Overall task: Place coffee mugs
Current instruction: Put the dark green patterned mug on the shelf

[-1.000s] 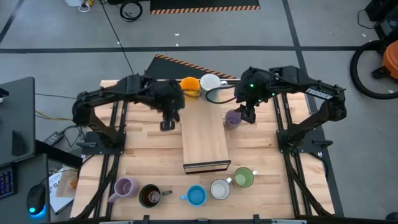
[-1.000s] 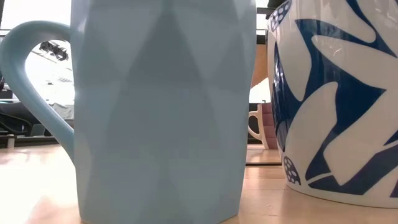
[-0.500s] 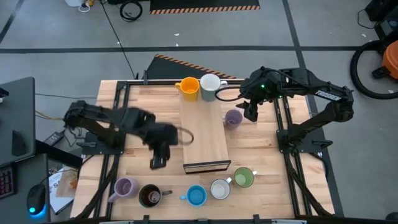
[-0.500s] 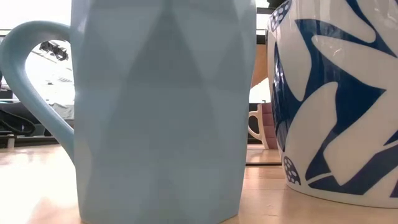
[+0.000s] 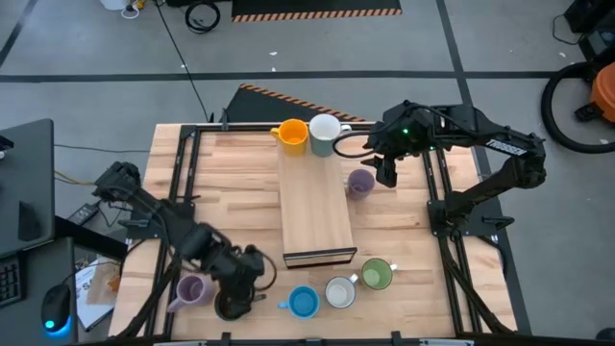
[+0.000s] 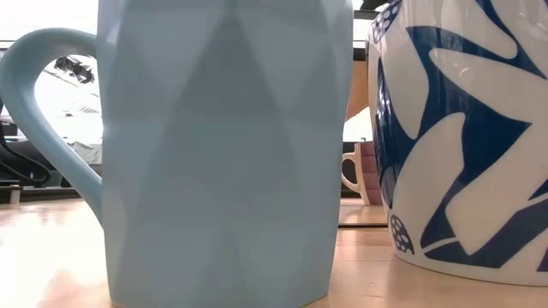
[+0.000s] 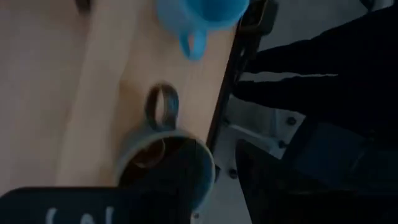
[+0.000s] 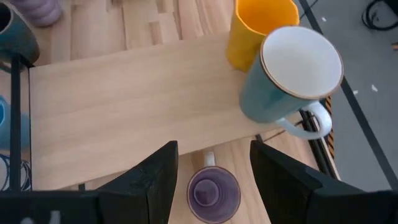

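In the high view the pale wooden board (image 5: 315, 207) lies in the middle of the table. An orange mug (image 5: 291, 135) and a white mug (image 5: 325, 130) with a grey-blue outside stand at its far end. A lavender mug (image 5: 360, 183) stands upright on the table by the board's right edge. My right gripper (image 5: 385, 173) hovers open just right of it; in the right wrist view the lavender mug (image 8: 214, 194) shows below and between the spread fingers. A row at the near edge holds lavender (image 5: 192, 288), dark brown (image 5: 229, 304), blue (image 5: 304, 303), white (image 5: 339, 291) and green (image 5: 376, 274) mugs. My left gripper (image 5: 245, 282) is over the dark brown mug (image 7: 165, 171).
The low view is filled by the blue mug (image 6: 223, 145) and the white mug with a dark blue pattern (image 6: 462, 145). The table's near edge (image 7: 221, 112) runs close beside the dark brown mug. Bare tabletop lies left (image 5: 231, 202) and right (image 5: 394, 221) of the board.
My left arm has swung from beside the board's far left corner toward the table's near edge and now stands over the dark brown mug. My right arm has barely moved and still hovers just right of the lavender mug. No mug has moved.
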Robot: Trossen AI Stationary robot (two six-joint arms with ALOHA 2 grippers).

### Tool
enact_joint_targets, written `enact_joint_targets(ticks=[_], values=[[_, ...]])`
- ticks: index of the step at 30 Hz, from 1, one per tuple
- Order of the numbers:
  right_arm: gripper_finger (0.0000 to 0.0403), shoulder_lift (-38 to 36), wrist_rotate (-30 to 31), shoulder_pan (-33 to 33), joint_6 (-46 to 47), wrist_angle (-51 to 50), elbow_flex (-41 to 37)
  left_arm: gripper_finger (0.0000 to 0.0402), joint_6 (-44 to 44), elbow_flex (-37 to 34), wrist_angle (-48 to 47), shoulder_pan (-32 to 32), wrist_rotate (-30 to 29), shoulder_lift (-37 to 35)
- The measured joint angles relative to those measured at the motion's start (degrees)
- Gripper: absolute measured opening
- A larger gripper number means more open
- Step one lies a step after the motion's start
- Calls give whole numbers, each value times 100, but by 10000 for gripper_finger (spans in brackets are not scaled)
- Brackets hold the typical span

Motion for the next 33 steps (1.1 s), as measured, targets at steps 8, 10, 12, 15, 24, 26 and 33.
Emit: enact_joint_targets(ticks=[8,10,12,15,24,26,33], values=[[206,0,-108,0,-303,58,0,119,-1117,-220,631,-884,-214,100],[206,0,-151,0,-316,60,0,117,-1142,-231,710,-1136,-379,181],[206,0,-153,0,-316,62,0,114,-1137,-168,836,-1319,-425,322],[206,2,-153,0,-281,62,0,102,-1061,81,599,-1550,-500,660],[206,4,-153,0,-165,64,2,74,-338,1116,-1132,-1765,-1346,1435],[206,4,-154,0,-163,84,2,74,-230,1104,-1084,-1831,-1389,1502],[206,4,-154,0,-158,312,4,119,-217,1074,-1115,-2094,-1423,1661]])
